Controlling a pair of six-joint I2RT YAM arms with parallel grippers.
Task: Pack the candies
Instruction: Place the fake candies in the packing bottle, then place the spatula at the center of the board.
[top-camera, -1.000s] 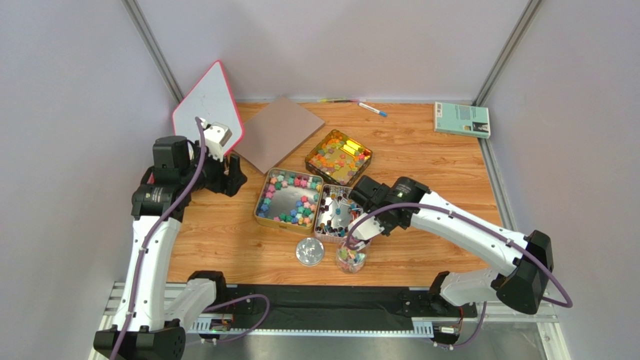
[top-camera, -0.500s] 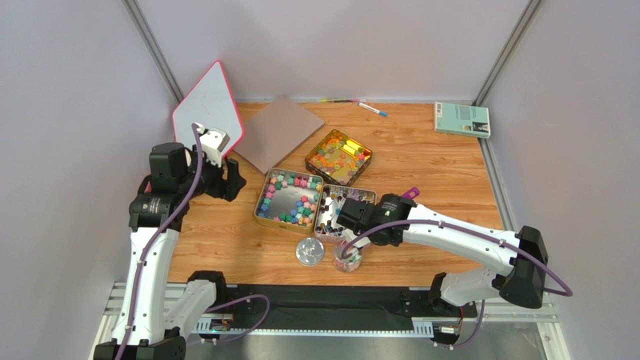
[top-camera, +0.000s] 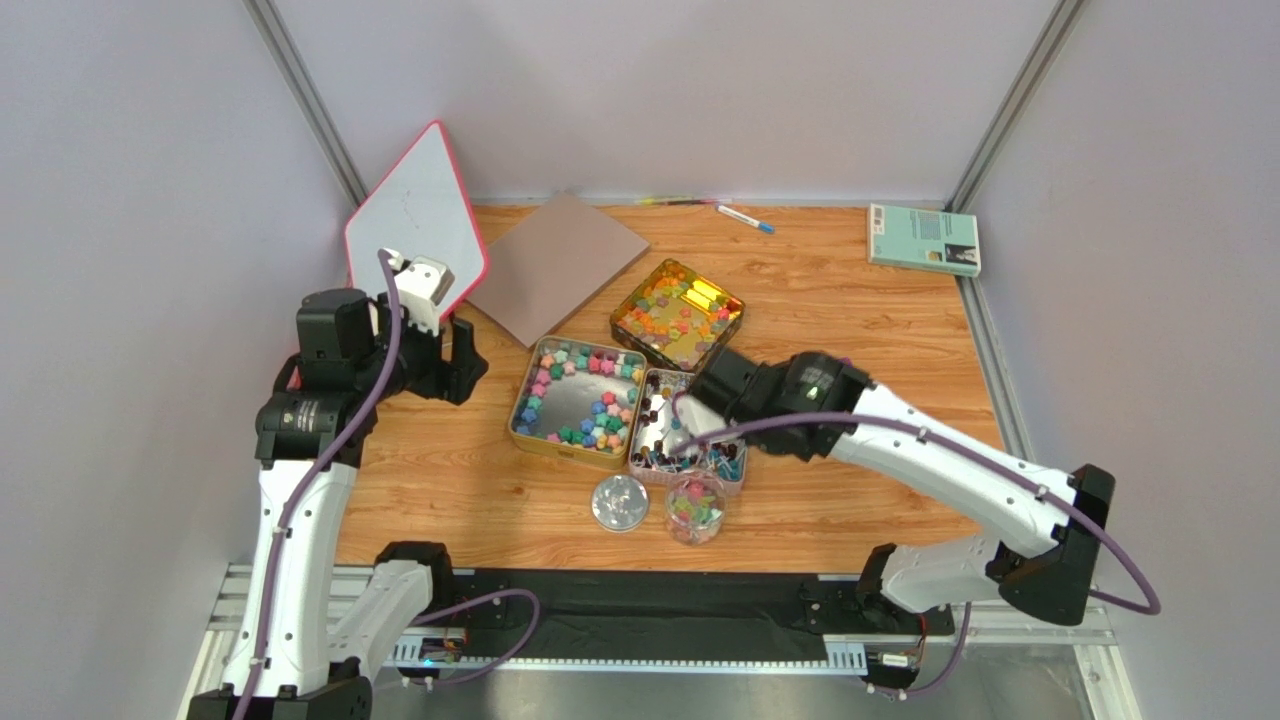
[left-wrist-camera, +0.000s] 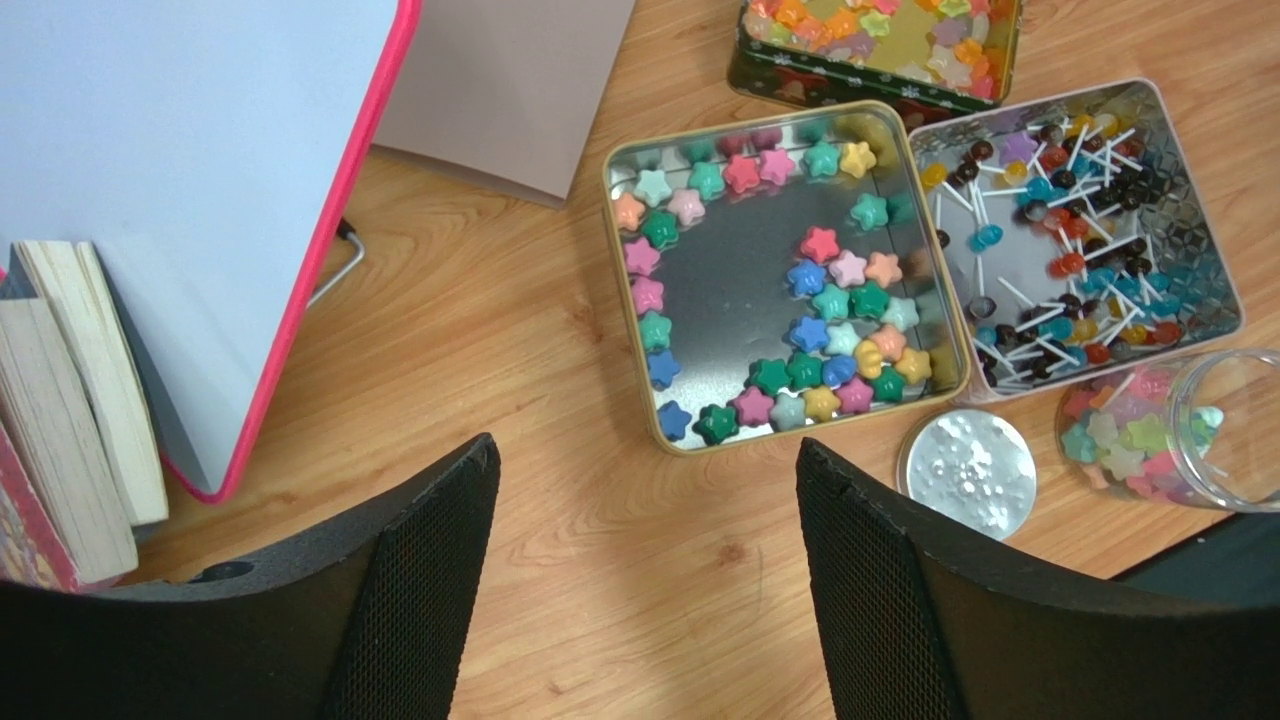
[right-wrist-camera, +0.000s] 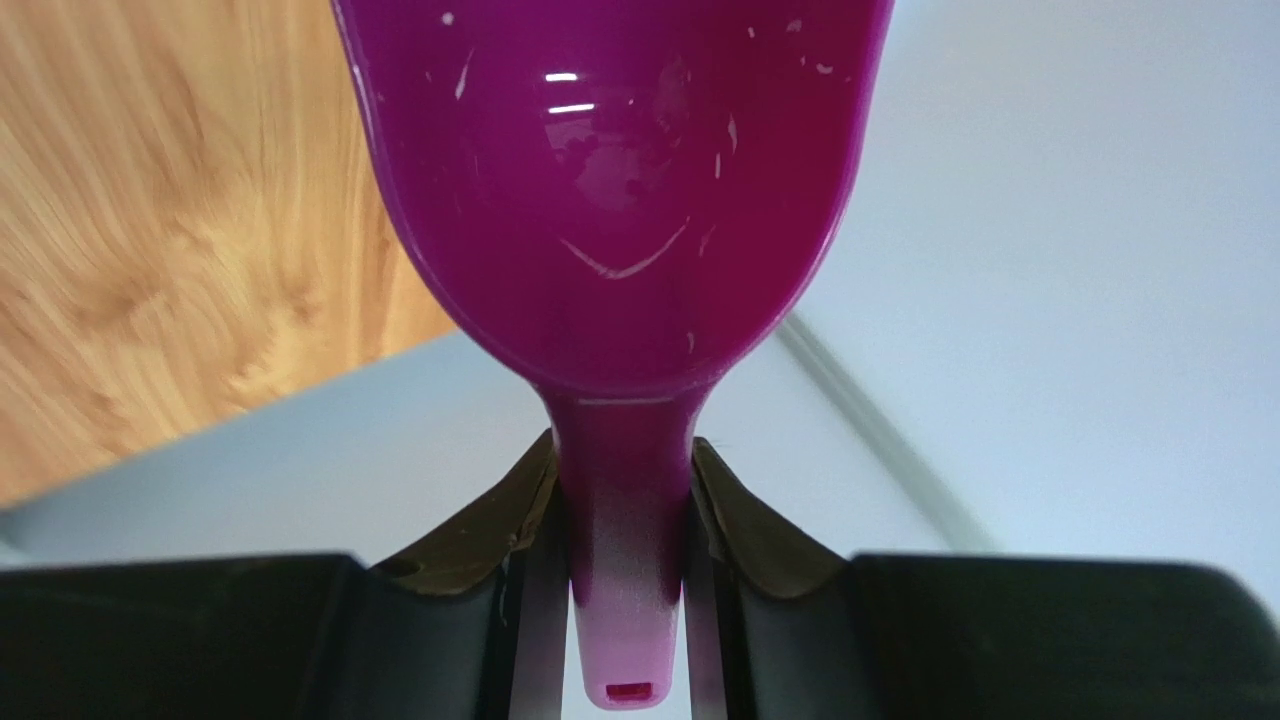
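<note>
Right jaws were clamped narrow on the handle of the scoop (right-wrist-camera: 616, 180), with the handle in line with the jaws and the bowl pointing straight out from them. In the wrist view the bowl sat against wall and a strip of tabletop (right-wrist-camera: 135, 225), so it was tipped up. No candy showed on the face I could see.

Left jaws were wide, held nothing, and hung over bare tabletop at the left of the top view. They looked down toward the tins.

Candies (left-wrist-camera: 812, 323) were in the star tin (top-camera: 522, 408). More were in the stick tin (top-camera: 655, 453) beside it, the orange tin (top-camera: 732, 321) above, and the jar (top-camera: 694, 510). The jar stood at the lower middle, just below the stick tin, with its lid (top-camera: 619, 503) off and beside it on the left. The jar (left-wrist-camera: 1187, 428) looked partly filled.

Key relation: in the top view the right jaws were to the right of the stick tin. The jar was below and left of them in frame and the star tin was to their left. The right arm was much nearer both, and the left was well apart.

My read is that the next scoop needs the bowl dipped down and swept leftward along the tin. The risks are sticks snagging the bowl, or a spill beside the jar's narrow mouth.
</note>
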